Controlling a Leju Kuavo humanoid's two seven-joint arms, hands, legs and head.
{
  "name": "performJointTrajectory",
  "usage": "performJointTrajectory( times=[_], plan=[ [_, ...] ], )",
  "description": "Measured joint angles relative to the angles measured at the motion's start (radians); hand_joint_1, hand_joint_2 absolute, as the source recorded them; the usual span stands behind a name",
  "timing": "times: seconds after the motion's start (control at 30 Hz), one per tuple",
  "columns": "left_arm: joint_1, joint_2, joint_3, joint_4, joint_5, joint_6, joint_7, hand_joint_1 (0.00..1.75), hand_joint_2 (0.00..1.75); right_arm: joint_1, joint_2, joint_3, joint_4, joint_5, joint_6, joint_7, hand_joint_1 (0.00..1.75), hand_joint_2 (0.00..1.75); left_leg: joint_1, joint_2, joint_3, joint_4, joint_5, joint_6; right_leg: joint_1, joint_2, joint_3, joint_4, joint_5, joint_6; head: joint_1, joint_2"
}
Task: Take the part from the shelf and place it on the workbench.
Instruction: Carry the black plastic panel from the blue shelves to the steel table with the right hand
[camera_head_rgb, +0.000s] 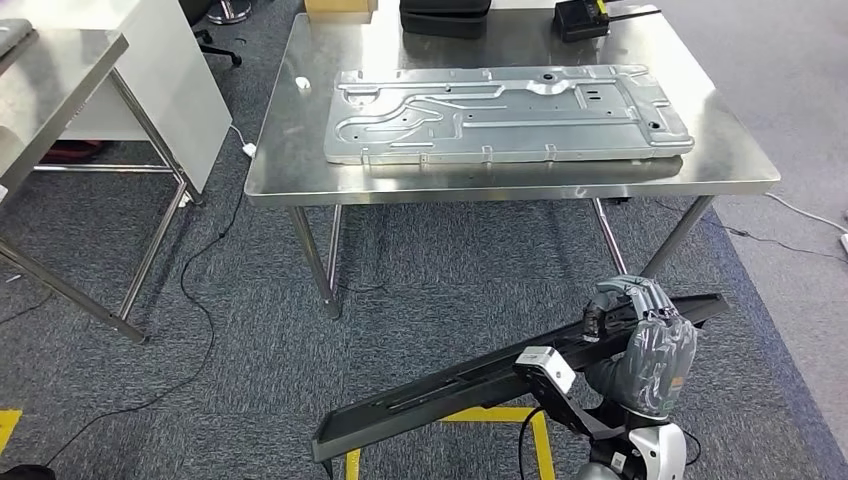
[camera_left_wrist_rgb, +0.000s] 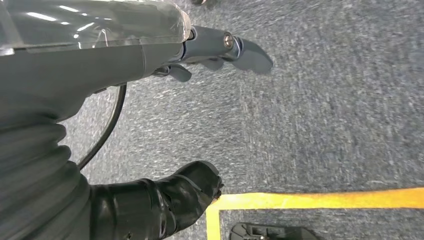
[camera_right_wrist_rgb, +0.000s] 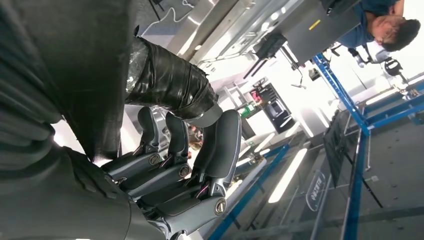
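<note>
One long, flat black part (camera_head_rgb: 500, 385), a narrow rail-like strip, hangs in the air low in the head view, slanting from the floor side near the yellow floor tape (camera_head_rgb: 500, 415) up toward the right, well short of the steel worktop (camera_head_rgb: 290, 170). The right hand (camera_head_rgb: 645, 350) grips it near its upper end: the grey fingers (camera_head_rgb: 630, 295) curl over the top edge of the strip while the palm sits under and behind it, so the part runs through the closed hand and most of its length sticks out to the left. In the right wrist view the same fingers (camera_right_wrist_rgb: 172, 160) are curled tightly inward against a dark taped thumb (camera_right_wrist_rgb: 175, 87); the part itself cannot be made out clearly there.

On the worktop lies a large stamped silver metal panel (camera_head_rgb: 505, 113), flat, with a black case (camera_head_rgb: 445, 15) and a small black and yellow device (camera_head_rgb: 585, 17) at the far edge.

The left hand (camera_left_wrist_rgb: 165, 120) hangs over grey carpet (camera_left_wrist_rgb: 325, 110) beside the yellow tape line (camera_left_wrist_rgb: 320, 199); its fingers (camera_left_wrist_rgb: 235, 47) and black thumb (camera_left_wrist_rgb: 175, 195) are spread apart and hold nothing.
</note>
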Motion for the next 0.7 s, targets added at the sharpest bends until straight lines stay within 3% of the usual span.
performJointTrajectory(
  times=[0.07,0.17,0.2,0.23,0.3,0.37,0.4,0.5,0.57,0.6,0.67,0.7],
  plan=[
    [0.002,-0.001,-0.001,0.000,0.000,0.000,0.000,0.00,1.75,-0.002,0.000,-0.001,-0.002,0.000,0.000,0.000,1.75,1.75,0.007,0.002,0.013,-0.015,0.002,0.010,0.000,-0.002,-0.018,0.046,-0.028,0.009,0.002,0.000],
    [0.002,-0.001,-0.003,0.000,0.000,0.000,0.000,0.00,1.75,0.000,0.000,-0.002,-0.002,0.000,0.000,0.000,1.75,1.75,0.008,0.003,0.025,-0.020,-0.005,0.019,-0.005,-0.003,-0.122,0.228,-0.100,0.019,0.003,0.000],
    [0.002,-0.001,-0.005,0.000,0.000,-0.001,-0.001,0.00,1.75,0.001,-0.001,-0.002,-0.002,0.000,0.000,0.000,1.75,1.75,0.008,0.002,0.029,-0.020,-0.009,0.019,-0.007,-0.003,-0.151,0.268,-0.102,0.022,0.003,0.000],
    [0.003,-0.001,-0.007,0.000,0.000,-0.001,-0.001,0.00,1.75,0.002,-0.001,-0.002,-0.002,0.000,0.000,0.000,1.75,1.75,0.008,0.002,0.034,-0.019,-0.014,0.018,-0.010,-0.003,-0.163,0.270,-0.082,0.024,0.003,0.000],
    [0.004,-0.002,-0.011,0.000,0.000,-0.002,-0.002,0.00,1.75,0.001,-0.001,-0.004,-0.002,0.000,0.000,0.000,1.75,1.75,0.009,0.000,0.051,-0.016,-0.028,0.012,-0.014,-0.004,-0.130,0.167,0.005,0.024,0.003,0.000],
    [0.004,-0.003,-0.012,0.000,0.000,-0.002,-0.003,0.00,1.75,0.000,-0.002,-0.006,-0.002,0.000,0.000,0.000,1.75,1.75,0.006,-0.001,0.062,-0.011,-0.042,0.001,-0.013,-0.004,-0.081,0.051,0.058,0.019,0.004,0.000],
    [0.003,-0.003,-0.013,0.000,0.000,-0.003,-0.004,0.00,1.75,0.000,-0.002,-0.006,-0.003,0.000,0.000,0.000,1.75,1.75,0.004,-0.002,0.063,-0.010,-0.047,-0.005,-0.012,-0.003,-0.069,0.024,0.062,0.015,0.003,0.000],
    [-0.001,-0.002,-0.014,0.000,-0.001,-0.002,-0.004,0.00,1.75,-0.001,-0.002,-0.009,-0.004,0.002,-0.001,0.000,1.75,1.75,0.004,-0.001,0.068,-0.012,-0.056,-0.021,-0.010,0.000,-0.059,0.011,0.052,-0.002,0.001,0.000],
    [-0.001,-0.002,-0.014,0.000,-0.002,-0.002,-0.004,0.00,1.75,-0.003,-0.003,-0.010,-0.005,0.002,-0.001,0.000,1.75,1.75,0.006,0.000,0.057,0.025,-0.080,-0.030,-0.014,0.000,-0.048,0.003,0.048,-0.016,-0.001,0.000],
    [-0.001,-0.002,-0.014,0.000,-0.002,-0.002,-0.004,0.00,1.75,-0.003,-0.003,-0.010,-0.005,0.003,-0.001,0.000,1.75,1.75,0.007,0.000,0.033,0.075,-0.105,-0.034,-0.015,-0.001,-0.042,0.001,0.046,-0.022,-0.002,0.000],
    [0.000,-0.003,-0.014,0.000,-0.003,-0.002,-0.005,0.00,1.75,-0.004,-0.003,-0.010,-0.005,0.004,-0.001,0.000,1.75,1.75,0.008,0.000,-0.046,0.218,-0.158,-0.039,-0.012,-0.004,-0.036,0.000,0.039,-0.030,-0.004,0.000],
    [0.000,-0.003,-0.015,0.000,-0.003,-0.002,-0.005,0.00,1.75,-0.004,-0.003,-0.010,-0.005,0.004,-0.001,0.000,1.75,1.75,0.008,0.000,-0.083,0.273,-0.169,-0.040,-0.010,-0.003,-0.032,0.000,0.035,-0.032,-0.004,0.000]
  ],
)
